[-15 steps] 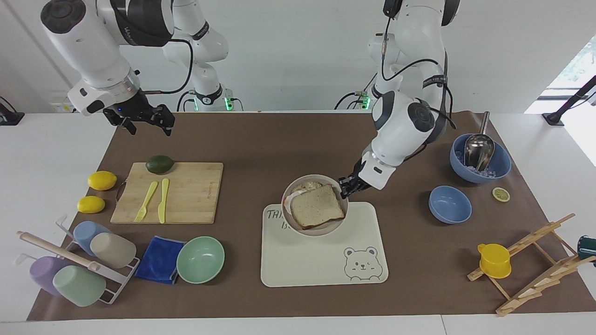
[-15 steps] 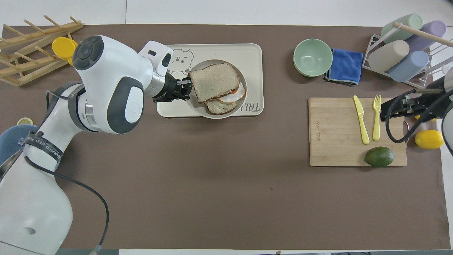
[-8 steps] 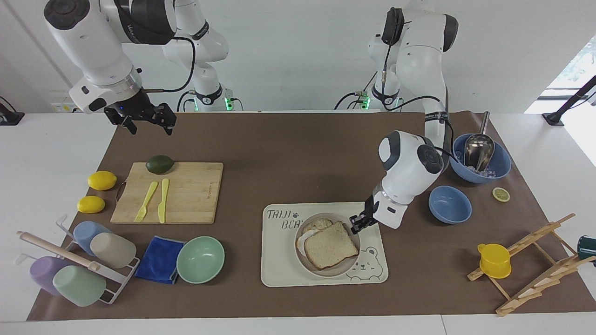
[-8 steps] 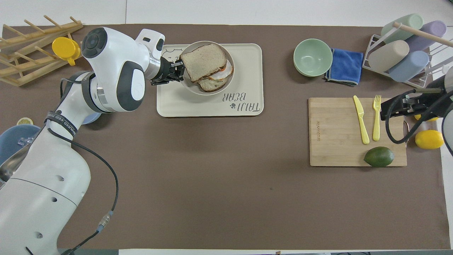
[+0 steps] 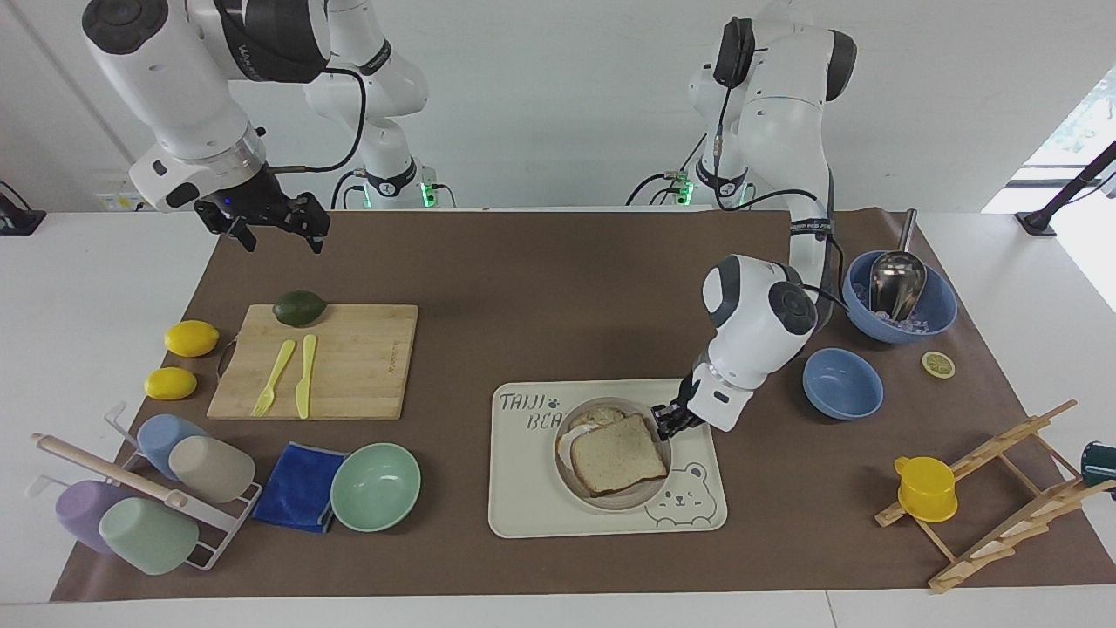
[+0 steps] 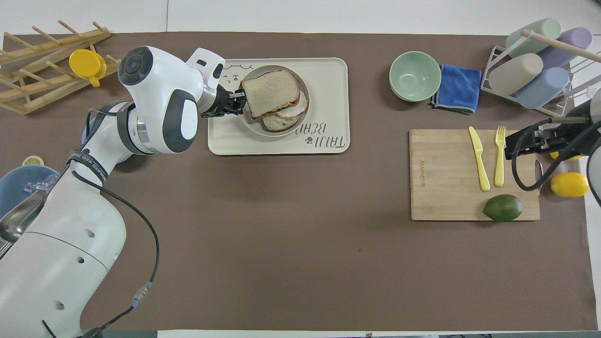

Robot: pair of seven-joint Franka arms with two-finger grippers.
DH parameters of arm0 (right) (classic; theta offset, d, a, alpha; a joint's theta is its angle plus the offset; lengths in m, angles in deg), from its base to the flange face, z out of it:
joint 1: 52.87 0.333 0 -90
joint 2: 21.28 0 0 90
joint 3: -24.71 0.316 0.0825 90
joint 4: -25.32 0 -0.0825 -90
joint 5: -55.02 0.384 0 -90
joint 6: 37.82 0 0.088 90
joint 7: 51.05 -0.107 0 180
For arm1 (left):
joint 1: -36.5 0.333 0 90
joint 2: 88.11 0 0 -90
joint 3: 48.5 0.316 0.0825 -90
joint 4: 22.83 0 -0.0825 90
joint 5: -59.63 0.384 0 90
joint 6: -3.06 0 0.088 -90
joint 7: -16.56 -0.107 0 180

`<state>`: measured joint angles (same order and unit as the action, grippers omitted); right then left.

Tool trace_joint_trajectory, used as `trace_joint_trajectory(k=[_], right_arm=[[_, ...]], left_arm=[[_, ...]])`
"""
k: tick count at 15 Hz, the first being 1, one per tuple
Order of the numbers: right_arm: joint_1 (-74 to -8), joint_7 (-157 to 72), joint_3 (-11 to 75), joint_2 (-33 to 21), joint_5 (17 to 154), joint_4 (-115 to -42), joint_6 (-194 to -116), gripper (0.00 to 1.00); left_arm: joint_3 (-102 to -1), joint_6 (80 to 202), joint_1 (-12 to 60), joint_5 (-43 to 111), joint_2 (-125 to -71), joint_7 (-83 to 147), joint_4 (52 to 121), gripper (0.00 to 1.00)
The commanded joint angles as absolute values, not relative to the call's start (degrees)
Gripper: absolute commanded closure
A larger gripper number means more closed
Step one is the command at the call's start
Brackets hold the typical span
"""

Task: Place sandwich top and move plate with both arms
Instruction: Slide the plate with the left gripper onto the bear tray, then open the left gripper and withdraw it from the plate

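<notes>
Since a second ago the plate [image 5: 614, 500] has travelled from the tray's [image 5: 540, 515] robot-side edge onto it, sandwich top [image 5: 619, 455] aboard; left gripper [image 5: 667, 421] pinches the rim; lower level before releasing; right gripper [image 5: 272, 225], jaws parted and empty, waits above the mat.

table [image 5: 131, 288] | brown mat [image 5: 558, 288] | on mat: tray [image 5: 532, 510], cutting board [image 5: 357, 366], bowls

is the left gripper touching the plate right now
Touching. In the facing view the left gripper sits on the rim of the plate with no gap; the overhead view agrees, its fingertips overlapping the rim.
</notes>
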<state>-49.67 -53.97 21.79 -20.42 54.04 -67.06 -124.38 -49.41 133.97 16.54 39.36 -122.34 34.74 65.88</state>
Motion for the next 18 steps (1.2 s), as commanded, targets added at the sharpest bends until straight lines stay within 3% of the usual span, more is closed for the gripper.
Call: trace_joint_trajectory(k=[1,7,18], right_arm=[[-50.76,-52.90,22.52,-21.28,54.05,-67.84,-125.35,0.00],[-50.76,-52.63,22.34,-21.37,54.05,-67.84,-125.36,0.00],[-50.94,-53.07,22.25,-21.20,54.05,-67.58,-125.27,0.00]], left_arm=[[-49.21,134.90,16.64,40.12,-120.36,33.44,68.31,0.00],[-47.80,132.36,18.83,44.68,-117.56,31.51,67.52,0.00],[-45.34,109.25,24.80,57.69,-98.85,27.21,67.60,0.00]])
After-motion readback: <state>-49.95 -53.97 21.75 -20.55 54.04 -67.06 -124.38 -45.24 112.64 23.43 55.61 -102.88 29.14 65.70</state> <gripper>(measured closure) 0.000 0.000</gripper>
